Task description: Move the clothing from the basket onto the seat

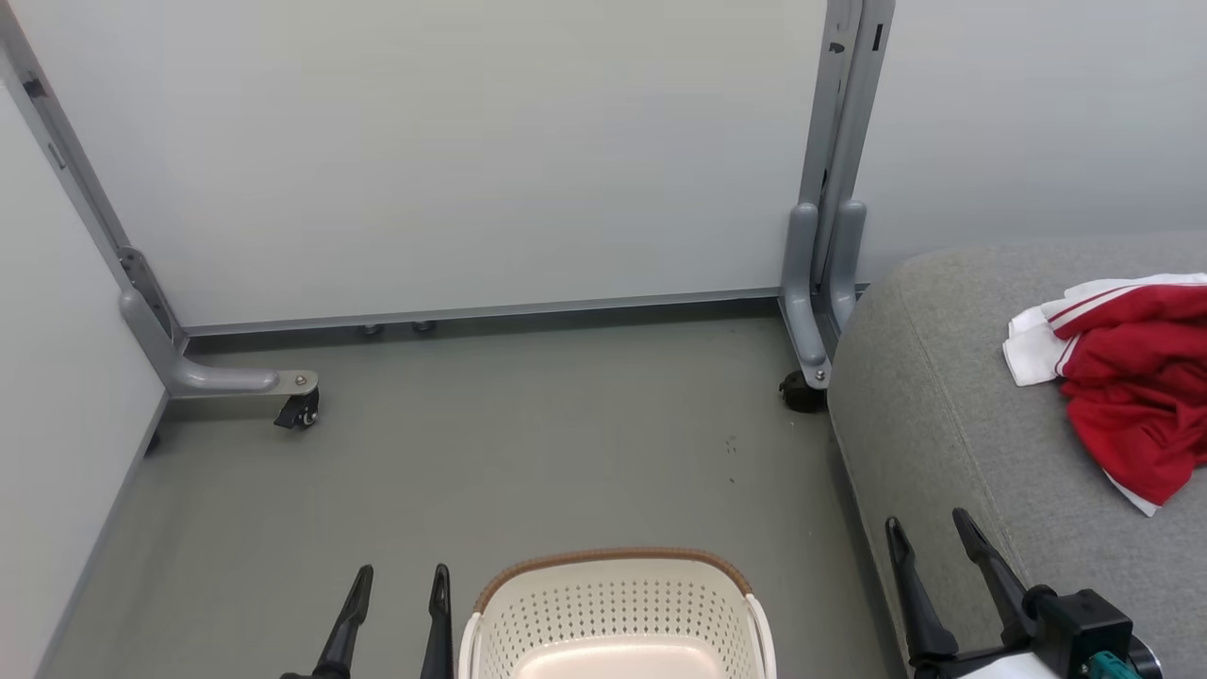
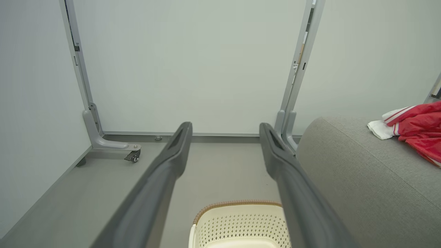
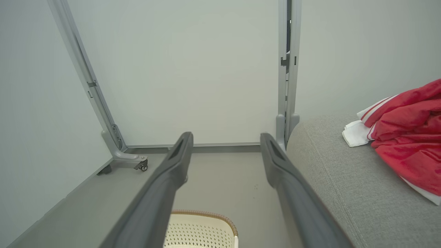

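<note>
The clothing (image 1: 1136, 387), bright red with a white part and striped trim, lies crumpled on the grey seat (image 1: 943, 415) at the right; it also shows as clothing (image 2: 418, 129) and clothing (image 3: 403, 144) on the seat (image 2: 361, 179), (image 3: 344, 193). The cream basket (image 1: 618, 613) with its brown rim stands on the floor at the bottom centre, and the part of its inside that shows holds no fabric. My left gripper (image 1: 401, 575) is open just left of the basket. My right gripper (image 1: 929, 528) is open over the seat's front edge. Both hold nothing.
Pale partition panels on grey frames close off the back and left. Their feet carry casters (image 1: 300, 410), (image 1: 801, 391) on the grey floor (image 1: 528, 443). The seat's rounded side stands close to the basket's right.
</note>
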You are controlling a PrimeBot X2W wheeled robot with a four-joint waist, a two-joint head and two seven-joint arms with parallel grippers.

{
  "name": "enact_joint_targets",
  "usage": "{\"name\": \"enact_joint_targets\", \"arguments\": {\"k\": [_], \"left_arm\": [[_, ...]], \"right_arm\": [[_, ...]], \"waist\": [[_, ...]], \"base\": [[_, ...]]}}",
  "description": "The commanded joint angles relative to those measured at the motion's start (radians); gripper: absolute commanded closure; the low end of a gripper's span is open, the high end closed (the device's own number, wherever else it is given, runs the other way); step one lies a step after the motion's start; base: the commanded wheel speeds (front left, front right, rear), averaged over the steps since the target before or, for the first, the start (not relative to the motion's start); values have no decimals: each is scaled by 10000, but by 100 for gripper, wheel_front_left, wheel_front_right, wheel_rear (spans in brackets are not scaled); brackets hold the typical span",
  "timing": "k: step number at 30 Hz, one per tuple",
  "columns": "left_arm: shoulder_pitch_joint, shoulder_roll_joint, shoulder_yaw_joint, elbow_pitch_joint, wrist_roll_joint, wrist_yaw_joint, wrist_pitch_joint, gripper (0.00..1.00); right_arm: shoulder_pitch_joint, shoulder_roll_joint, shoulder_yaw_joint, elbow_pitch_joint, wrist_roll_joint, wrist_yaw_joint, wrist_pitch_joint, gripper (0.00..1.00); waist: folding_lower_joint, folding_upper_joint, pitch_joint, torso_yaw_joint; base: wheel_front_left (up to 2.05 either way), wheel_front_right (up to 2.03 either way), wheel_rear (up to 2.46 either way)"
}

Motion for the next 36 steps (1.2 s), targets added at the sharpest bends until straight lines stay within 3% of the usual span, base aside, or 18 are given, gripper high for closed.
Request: {"name": "enact_joint_targets", "arguments": {"k": [1,19,20,24,36], "left_arm": [[212,11,47,32,112,-33,-1,0],[233,10,-70,314,201,21,-3,0],[131,0,-99,360,202,7,2,100],[149,1,-121,617,4,-3,28,100],[-424,129,276,806,-2381,-186,509,100]], "right_arm": [[174,-53,-11,17,-47,-12,-27,0],[434,-95,-77,132,-108,-14,-27,0],[312,-61,-67,175,-83,0,2,100],[378,4,-73,443,114,0,51,100],[-165,41,-368,639,2386,-1,629,100]], "waist": [[1,0,-120,36],[1,0,-375,-10],[1,0,-376,-12],[1,0,-363,-13],[1,0,-177,-34]], "base": [[0,0,0],[0,0,0],[0,0,0],[0,0,0],[0,0,0]]}}
